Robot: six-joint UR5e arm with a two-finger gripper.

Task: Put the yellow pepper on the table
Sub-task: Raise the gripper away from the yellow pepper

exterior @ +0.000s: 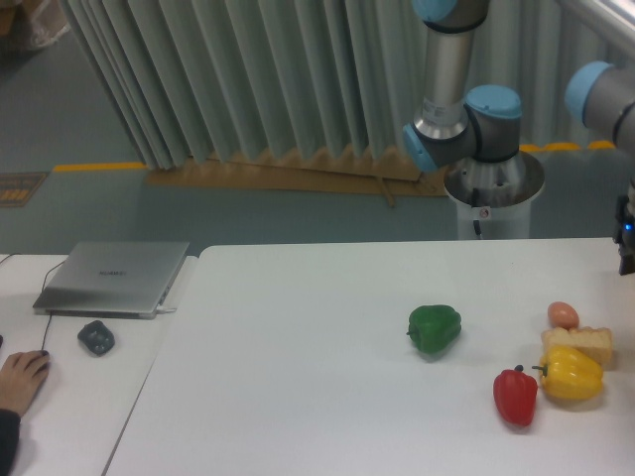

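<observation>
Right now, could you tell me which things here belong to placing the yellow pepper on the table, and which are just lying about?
Job: yellow pepper, table.
Lying about: red pepper, green pepper, bread chunk, egg, laptop, mouse.

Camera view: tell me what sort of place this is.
Probably a robotics lab: a robot arm on a pedestal behind a white table, toy-like peppers as test objects, and a laptop desk alongside.

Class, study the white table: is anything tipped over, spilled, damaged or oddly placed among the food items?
Nothing stands out. The yellow pepper sits on the table beside the red pepper, in front of the bread chunk and a small egg-like item. The green pepper sits apart. No spills or damage show.
</observation>
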